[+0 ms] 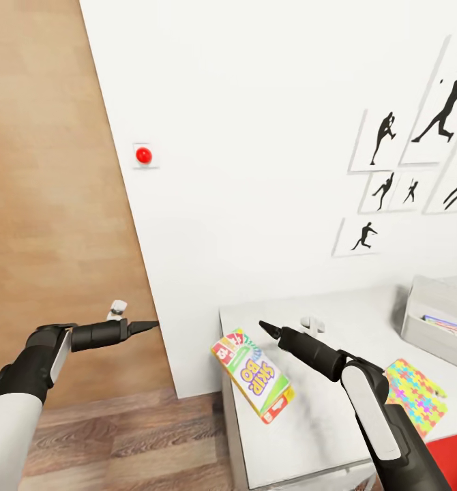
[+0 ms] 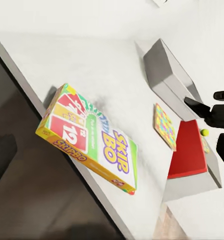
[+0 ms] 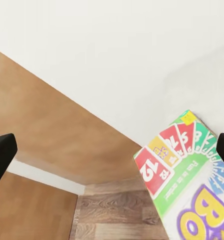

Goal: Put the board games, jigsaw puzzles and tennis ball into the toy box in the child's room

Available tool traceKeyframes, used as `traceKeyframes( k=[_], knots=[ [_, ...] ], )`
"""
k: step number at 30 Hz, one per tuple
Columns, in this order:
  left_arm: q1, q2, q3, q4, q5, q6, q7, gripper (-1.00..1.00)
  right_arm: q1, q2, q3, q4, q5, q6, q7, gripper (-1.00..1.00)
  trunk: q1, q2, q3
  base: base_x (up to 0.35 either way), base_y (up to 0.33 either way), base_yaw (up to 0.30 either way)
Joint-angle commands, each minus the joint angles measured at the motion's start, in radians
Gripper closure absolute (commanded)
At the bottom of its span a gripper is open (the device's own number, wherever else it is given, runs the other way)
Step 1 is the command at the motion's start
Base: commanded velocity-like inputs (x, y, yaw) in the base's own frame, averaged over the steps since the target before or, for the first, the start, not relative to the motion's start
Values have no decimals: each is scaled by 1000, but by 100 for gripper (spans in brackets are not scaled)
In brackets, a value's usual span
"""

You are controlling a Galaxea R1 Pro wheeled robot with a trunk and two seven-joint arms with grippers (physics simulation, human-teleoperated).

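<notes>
Two arms reach forward over a white table (image 1: pixel 337 320) set against a white wall (image 1: pixel 256 136). On the table, at 3 o'clock in the head view, stands the grey toy box (image 1: pixel 426 334), with something colourful inside. A Skip-Bo game (image 1: pixel 253 374) lies at the table's left edge, overhanging it, tilted. At 4 o'clock from the game lies a jigsaw puzzle (image 1: pixel 416 394), beside a red chair (image 1: pixel 453 457) at 5 o'clock. In the left wrist view a small tennis ball (image 2: pixel 204 132) sits just past the red chair. The left gripper (image 1: pixel 146 326) hangs off the table at 9 o'clock, fingers spread wide. The right gripper (image 1: pixel 268 330) hovers above the game; its wrist view shows the fingers spread wide, holding nothing.
</notes>
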Motion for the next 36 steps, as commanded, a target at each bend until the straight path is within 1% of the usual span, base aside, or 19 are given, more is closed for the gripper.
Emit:
traceKeyframes(
  k=[1,10,20,29,36],
  knots=[
    [-1,0,2,0,-3,10,-5,-100,-1,0,0,0,3,4,3,-100,0,-1,0,-124,250,-208],
    [-1,0,2,0,-3,10,-5,-100,-1,0,0,0,2,4,3,-100,0,-1,11,-116,258,-208],
    [-1,0,2,0,-2,10,-5,-100,-1,0,0,0,2,4,3,-100,0,-1,23,-28,242,-208],
    [-1,0,2,0,-2,10,-5,-100,-1,0,0,1,2,4,3,-100,0,-1,33,19,68,-209],
    [-1,0,2,0,-2,10,-5,-100,-1,0,0,2,2,4,3,-100,0,-1,42,141,7,-209]
  ],
)
